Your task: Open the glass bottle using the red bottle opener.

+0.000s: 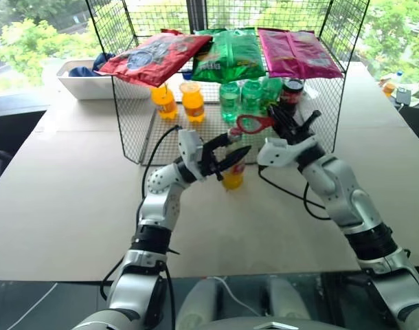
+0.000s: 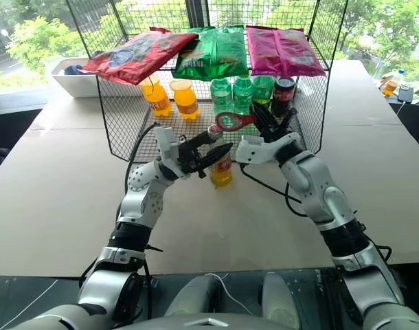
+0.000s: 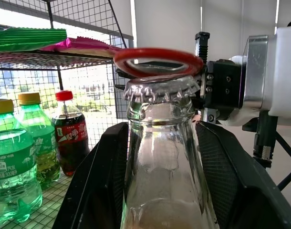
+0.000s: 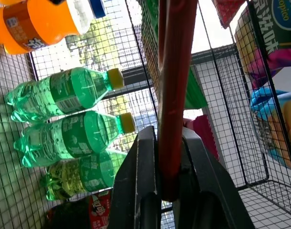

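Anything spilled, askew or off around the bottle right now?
Nothing spilled or damaged. The glass bottle stands upright between the left hand's fingers, crown cap still on. The red bottle opener, gripped in the right hand, sits tilted over the cap rather than flat.

Both arms reach forward and meet just in front of the wire rack (image 1: 333, 103). The left pincer (image 1: 231, 152) points across toward the right arm, fingers clamped on the bottle's (image 1: 233, 175) neck. The right pincer (image 1: 285, 124) angles up and inward, pinching the opener's (image 1: 253, 124) handle tight.
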`<act>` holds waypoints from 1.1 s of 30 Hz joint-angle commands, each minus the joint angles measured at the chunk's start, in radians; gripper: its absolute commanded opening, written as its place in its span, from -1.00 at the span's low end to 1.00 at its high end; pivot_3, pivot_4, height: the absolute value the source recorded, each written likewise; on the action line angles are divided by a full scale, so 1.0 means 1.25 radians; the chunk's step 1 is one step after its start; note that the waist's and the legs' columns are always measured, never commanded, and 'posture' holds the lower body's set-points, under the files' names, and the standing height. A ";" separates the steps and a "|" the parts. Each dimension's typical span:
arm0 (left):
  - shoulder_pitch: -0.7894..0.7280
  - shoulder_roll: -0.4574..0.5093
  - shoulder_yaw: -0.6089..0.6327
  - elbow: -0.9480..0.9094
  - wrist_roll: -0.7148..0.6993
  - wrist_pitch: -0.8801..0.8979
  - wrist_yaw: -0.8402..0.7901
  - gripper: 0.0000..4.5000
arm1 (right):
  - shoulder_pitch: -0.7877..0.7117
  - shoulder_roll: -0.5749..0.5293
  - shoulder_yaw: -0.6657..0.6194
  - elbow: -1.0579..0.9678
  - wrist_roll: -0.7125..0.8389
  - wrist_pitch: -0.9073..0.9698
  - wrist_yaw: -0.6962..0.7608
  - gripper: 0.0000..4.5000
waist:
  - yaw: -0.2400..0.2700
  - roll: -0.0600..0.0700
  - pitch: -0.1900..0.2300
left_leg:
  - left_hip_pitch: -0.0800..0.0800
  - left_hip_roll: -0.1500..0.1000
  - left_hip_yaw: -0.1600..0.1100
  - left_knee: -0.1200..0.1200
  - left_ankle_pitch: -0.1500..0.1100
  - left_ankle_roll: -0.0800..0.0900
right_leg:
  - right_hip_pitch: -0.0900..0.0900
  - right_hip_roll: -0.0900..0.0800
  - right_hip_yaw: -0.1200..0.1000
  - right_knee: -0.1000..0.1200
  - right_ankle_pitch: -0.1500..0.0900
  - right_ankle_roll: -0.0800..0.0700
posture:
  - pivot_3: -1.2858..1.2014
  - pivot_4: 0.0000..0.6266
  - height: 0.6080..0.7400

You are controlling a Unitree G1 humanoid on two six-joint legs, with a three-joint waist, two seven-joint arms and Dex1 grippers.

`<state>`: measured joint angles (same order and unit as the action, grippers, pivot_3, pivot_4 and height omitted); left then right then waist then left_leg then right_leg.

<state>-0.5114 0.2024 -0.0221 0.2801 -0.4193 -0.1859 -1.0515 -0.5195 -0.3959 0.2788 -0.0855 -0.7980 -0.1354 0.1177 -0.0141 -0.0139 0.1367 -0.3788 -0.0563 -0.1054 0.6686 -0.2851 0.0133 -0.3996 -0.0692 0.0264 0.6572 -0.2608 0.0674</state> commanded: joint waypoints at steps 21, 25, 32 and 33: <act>0.010 0.012 -0.014 0.020 0.023 0.006 -0.005 -0.09 | 0.068 0.043 0.114 0.063 0.048 0.040 0.125 -1.00 | -0.002 0.000 0.000 | 0.016 0.001 0.000 -0.002 -0.001 0.001 | 0.015 0.001 0.000 -0.002 0.000 0.000 | 0.03 -0.52 1.00; 0.011 0.014 -0.014 0.020 0.023 0.007 -0.006 -0.09 | 0.045 0.054 0.128 0.098 0.028 0.037 0.104 -1.00 | -0.002 0.000 0.000 | 0.016 0.001 0.000 -0.002 -0.001 0.001 | 0.015 0.001 0.000 -0.002 0.000 0.000 | 0.03 -0.52 1.00; 0.013 0.017 -0.015 0.017 0.022 0.011 -0.008 -0.09 | 0.035 0.058 0.154 0.158 0.005 0.013 0.064 -1.00 | -0.003 0.000 -0.001 | 0.016 0.001 0.000 -0.003 -0.001 0.001 | 0.015 0.001 0.000 -0.002 0.000 0.000 | 0.03 -0.52 1.00; 0.013 0.017 -0.015 0.017 0.022 0.012 -0.008 -0.09 | 0.037 0.061 0.154 0.163 0.002 0.015 0.054 -1.00 | -0.003 0.000 -0.001 | 0.017 0.001 0.000 -0.003 -0.001 0.001 | 0.015 0.001 0.000 -0.002 0.000 0.000 | 0.03 -0.52 1.00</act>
<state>-0.5045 0.2235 -0.0179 0.2955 -0.4141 -0.1839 -1.0566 -0.5091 -0.3126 0.3788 0.0378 -0.7370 -0.1118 0.1594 -0.0179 -0.0134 0.1352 -0.3579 -0.0550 -0.1060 0.6652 -0.2859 0.0143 -0.3807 -0.0682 0.0260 0.6545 -0.2613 0.0674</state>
